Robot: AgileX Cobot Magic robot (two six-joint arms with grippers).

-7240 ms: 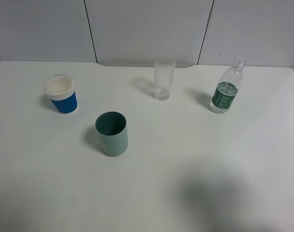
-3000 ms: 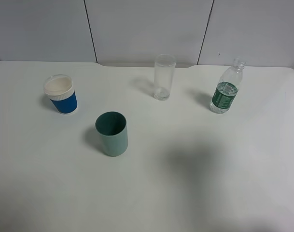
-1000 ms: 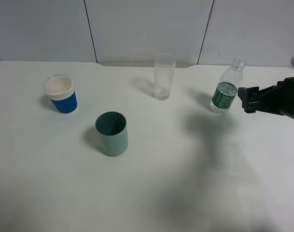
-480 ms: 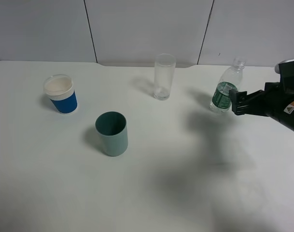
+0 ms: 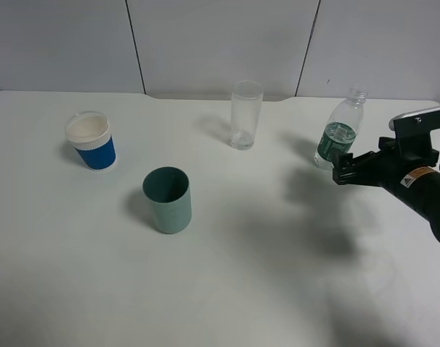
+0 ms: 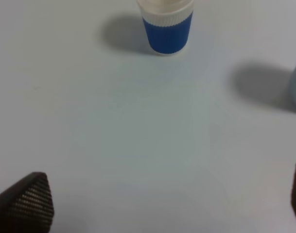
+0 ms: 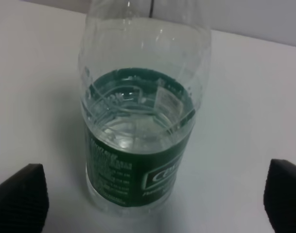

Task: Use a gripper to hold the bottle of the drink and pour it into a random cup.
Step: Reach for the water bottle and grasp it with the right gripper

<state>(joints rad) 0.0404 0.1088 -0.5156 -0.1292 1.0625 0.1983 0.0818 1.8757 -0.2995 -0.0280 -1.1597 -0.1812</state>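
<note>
We see the right gripper point(image 5: 341, 168), black with a white block and a small orange-and-white sticker, low over the white worktop point(image 5: 227, 289) on the right of the high view. Its tips are just beside the base of the small clear plastic bottle with a dark green label band point(image 5: 338, 141). The bottle stands upright and capless near the far right of the worktop, with clear liquid up to about the top of the label. In the right wrist view the two dark fingers point(image 7: 20, 200) are spread wide, one on each side of the bottle, with bare worktop showing between each of them and the plastic; they have hold of nothing. The tall narrow clear drinking glass point(image 5: 246, 116) stands upright near the far edge at the middle, well apart from the bottle. Nearer the front and to the left stands the teal-green opaque cup point(image 5: 167, 200), and further left the blue-and-white paper cup point(image 5: 92, 141), both upright. The left gripper point(image 6: 162, 208) we see only in its own wrist view: just the tips of its fingers point(image 6: 27, 204), set far apart with nothing between them, above bare worktop, the blue-and-white paper cup ahead
</note>
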